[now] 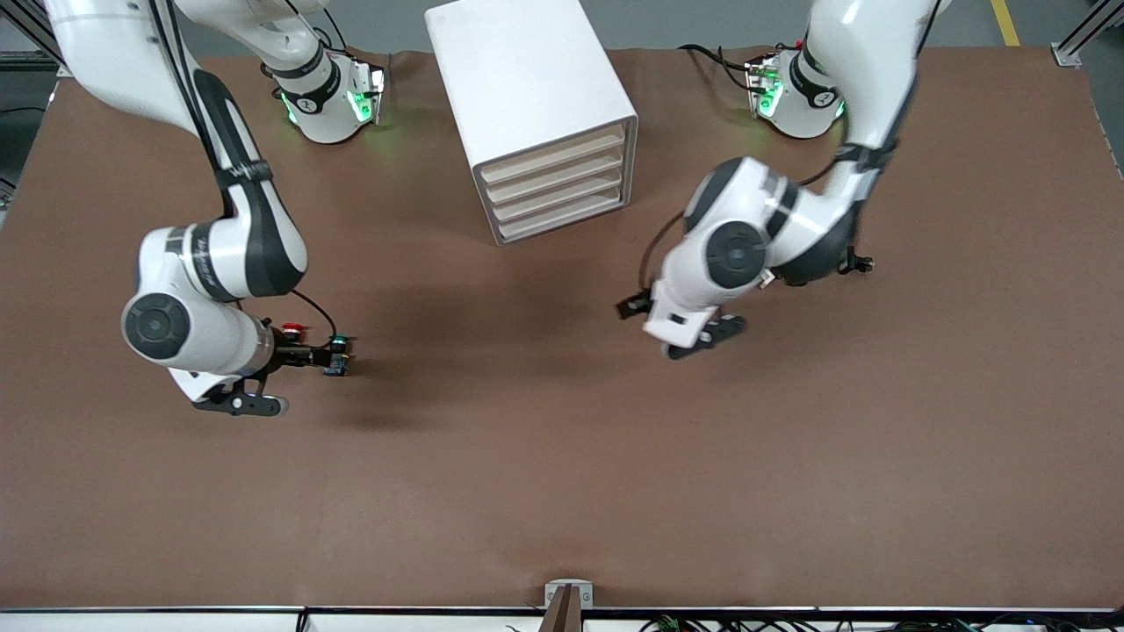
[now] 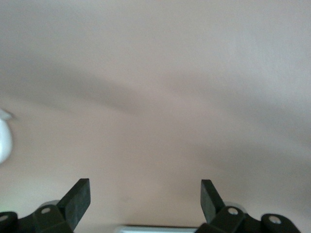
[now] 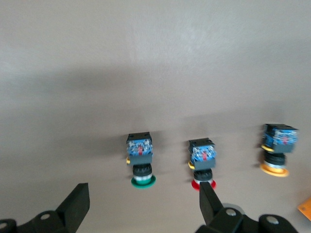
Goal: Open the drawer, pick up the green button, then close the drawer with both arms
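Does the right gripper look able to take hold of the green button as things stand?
Not yet: the right gripper is open but well above the green button, which lies on the table with clear space around it; the red button lies apart.

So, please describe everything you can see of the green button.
The green button is a small push button with a round green cap, a silver ring under it and a black-and-blue body. It rests on the brown table, beside the red-capped button and apart from it. The open right gripper is well above it, and nothing touches it.
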`<action>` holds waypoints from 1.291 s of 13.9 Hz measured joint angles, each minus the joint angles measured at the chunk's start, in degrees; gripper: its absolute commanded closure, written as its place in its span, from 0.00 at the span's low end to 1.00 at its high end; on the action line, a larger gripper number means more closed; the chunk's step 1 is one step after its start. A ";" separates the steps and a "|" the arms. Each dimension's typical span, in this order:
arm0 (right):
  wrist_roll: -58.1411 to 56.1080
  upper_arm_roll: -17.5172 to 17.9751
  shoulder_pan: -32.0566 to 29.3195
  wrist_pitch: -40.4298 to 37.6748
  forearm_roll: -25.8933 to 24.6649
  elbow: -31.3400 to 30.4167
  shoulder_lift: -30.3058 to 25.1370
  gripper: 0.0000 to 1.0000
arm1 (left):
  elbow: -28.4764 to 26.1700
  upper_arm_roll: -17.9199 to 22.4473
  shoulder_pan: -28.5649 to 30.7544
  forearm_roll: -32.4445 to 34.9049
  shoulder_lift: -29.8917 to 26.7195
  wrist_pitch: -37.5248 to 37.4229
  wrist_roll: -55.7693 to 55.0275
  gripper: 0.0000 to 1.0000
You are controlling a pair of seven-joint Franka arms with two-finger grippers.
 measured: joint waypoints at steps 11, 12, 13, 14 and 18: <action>-9.04 -0.15 -3.63 -19.08 0.00 10.48 -10.66 0.00 | 10.00 0.25 22.10 8.13 -11.82 -16.75 14.18 0.00; -10.18 -0.16 -4.43 -19.93 0.00 11.61 -10.87 0.00 | 11.99 0.27 23.70 8.13 -11.95 -18.89 15.95 0.00; -11.07 -0.16 -5.17 -20.39 0.00 12.46 -11.42 0.00 | 13.41 0.25 25.22 8.14 -12.06 -20.47 18.29 0.00; -11.66 -0.17 -5.80 -20.64 0.00 12.81 -12.39 0.00 | 14.28 0.24 26.81 8.14 -12.24 -21.70 21.04 0.00; -12.64 -0.19 -7.82 -18.00 0.18 8.13 -19.81 0.00 | 15.44 0.22 32.33 8.14 -14.28 -24.22 28.49 0.00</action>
